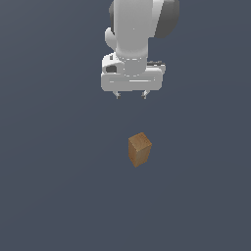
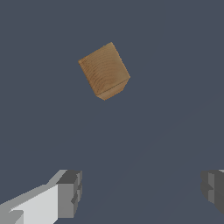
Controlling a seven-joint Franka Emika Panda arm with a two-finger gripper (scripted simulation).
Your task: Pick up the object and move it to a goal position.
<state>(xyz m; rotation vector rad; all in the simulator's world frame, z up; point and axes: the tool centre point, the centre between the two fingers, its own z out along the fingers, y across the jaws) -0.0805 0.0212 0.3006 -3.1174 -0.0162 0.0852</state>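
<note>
The object is a small brown wood-textured block [image 1: 139,149], taller than wide, standing upright on the dark grey floor near the middle of the exterior view. It also shows in the wrist view [image 2: 104,70], seen from above and turned at an angle. My white gripper [image 1: 131,95] hangs well above the block and behind it, a little toward the exterior view's left. Its two short fingertips [image 1: 117,94] are spread wide and hold nothing. In the wrist view the gripper [image 2: 142,190] shows both grey pads [image 2: 70,194] far apart, with the block clear of them.
A plain dark grey floor [image 1: 59,186] fills both views. The white arm [image 1: 135,29] rises out of the top of the exterior view. No goal marker shows.
</note>
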